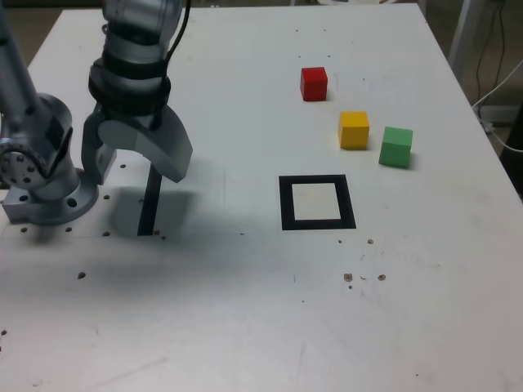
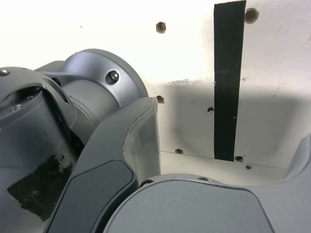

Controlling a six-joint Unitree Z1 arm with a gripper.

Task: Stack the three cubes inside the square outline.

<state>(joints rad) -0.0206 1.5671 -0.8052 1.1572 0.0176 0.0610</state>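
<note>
Three cubes sit loose on the white table [image 1: 245,327], none stacked. Red cube [image 1: 314,83] is farthest back; yellow cube [image 1: 354,129] is nearer and toward the exterior view's right of it; green cube [image 1: 396,147] is just beside the yellow, a small gap between them, turned slightly askew. All three lie outside the square outline [image 1: 317,202], which sits nearer the camera than the yellow cube, its white centre bare.

My gripper [image 1: 135,167] hangs well apart from the cubes, at the exterior view's left, beside the arm's base [image 1: 45,192]. I read the jaws as spread wide, nothing between them. Directly under it runs a straight black strip [image 1: 149,204]; in the wrist view the strip [image 2: 227,82] shows between the two fingers, with small screw holes in the table around it.
</note>
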